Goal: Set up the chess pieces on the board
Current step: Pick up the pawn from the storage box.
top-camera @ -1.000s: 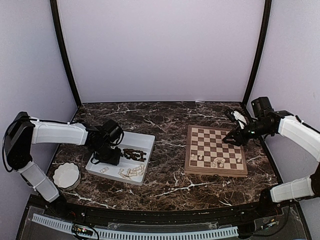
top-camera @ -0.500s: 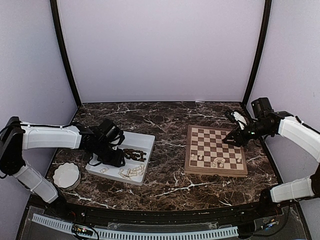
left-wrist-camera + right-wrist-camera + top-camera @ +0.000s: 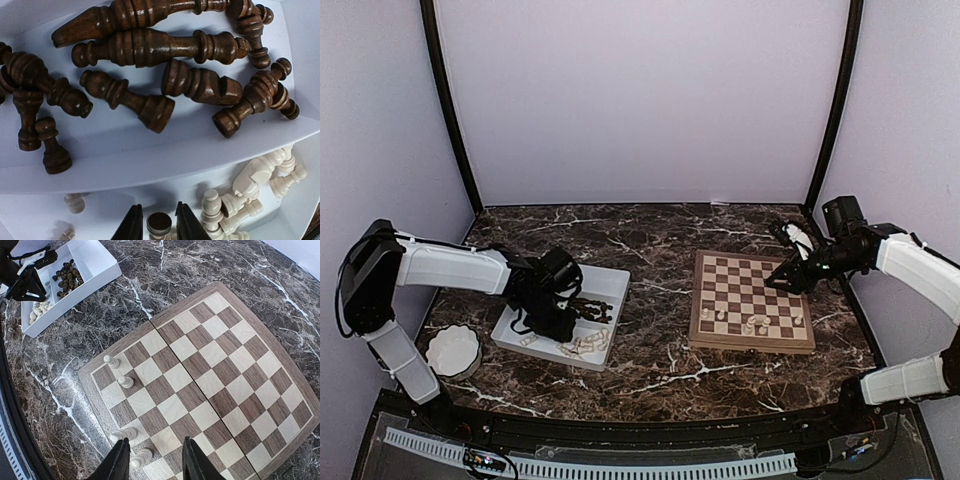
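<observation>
In the left wrist view, dark chess pieces (image 3: 150, 47) lie heaped in the white tray's far compartment and cream chess pieces (image 3: 250, 185) in the near one. My left gripper (image 3: 157, 206) is down in the near compartment. Its jaws stand narrowly on either side of a cream piece (image 3: 159, 223) whose dark base faces the camera, with thin gaps showing. My right gripper (image 3: 154, 440) hovers open over the board (image 3: 200, 365) with nothing between its fingers. On the board, five cream pieces stand (image 3: 111, 361).
The white tray (image 3: 605, 280) sits left of centre on the marble table, with the left gripper (image 3: 558, 318) over it. A white scalloped bowl (image 3: 453, 350) is at the near left. The board (image 3: 750, 270) lies to the right, with the right gripper (image 3: 788, 278) above its right side.
My left arm has moved right along the tray to the cream pieces and its jaws have narrowed around one. The right arm has not moved.
</observation>
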You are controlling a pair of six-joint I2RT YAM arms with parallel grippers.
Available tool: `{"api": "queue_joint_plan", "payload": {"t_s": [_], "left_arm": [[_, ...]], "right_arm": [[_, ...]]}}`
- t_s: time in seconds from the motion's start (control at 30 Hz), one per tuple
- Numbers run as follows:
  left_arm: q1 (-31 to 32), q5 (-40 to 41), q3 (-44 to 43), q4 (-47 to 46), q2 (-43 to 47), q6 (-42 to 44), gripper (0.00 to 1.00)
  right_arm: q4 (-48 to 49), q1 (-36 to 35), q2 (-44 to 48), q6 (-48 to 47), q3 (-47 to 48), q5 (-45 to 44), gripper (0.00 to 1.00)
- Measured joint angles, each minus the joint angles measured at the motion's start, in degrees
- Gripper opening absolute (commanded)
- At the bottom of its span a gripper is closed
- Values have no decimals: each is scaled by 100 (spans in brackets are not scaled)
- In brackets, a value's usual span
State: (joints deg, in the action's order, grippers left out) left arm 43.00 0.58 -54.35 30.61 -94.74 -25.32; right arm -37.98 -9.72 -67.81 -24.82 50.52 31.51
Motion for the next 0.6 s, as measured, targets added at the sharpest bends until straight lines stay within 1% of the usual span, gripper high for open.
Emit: {"api": "queue_joint_plan", "payload": {"t_s": [0.27, 0.43, 0.53, 0.6], "left_arm": [[9, 52, -107, 125, -153, 28, 19], [39, 48, -129, 166, -157, 26, 11], [39, 46, -229, 337, -157, 26, 9], [39, 70, -417, 511, -157, 15, 10]], "right_arm": [[26, 0, -13, -20, 0, 11, 37], [-9, 0, -175, -61, 26, 79, 36], [-184, -2, -348, -140, 229, 90, 34], [-262, -7, -439, -170, 450, 90, 33]]}}
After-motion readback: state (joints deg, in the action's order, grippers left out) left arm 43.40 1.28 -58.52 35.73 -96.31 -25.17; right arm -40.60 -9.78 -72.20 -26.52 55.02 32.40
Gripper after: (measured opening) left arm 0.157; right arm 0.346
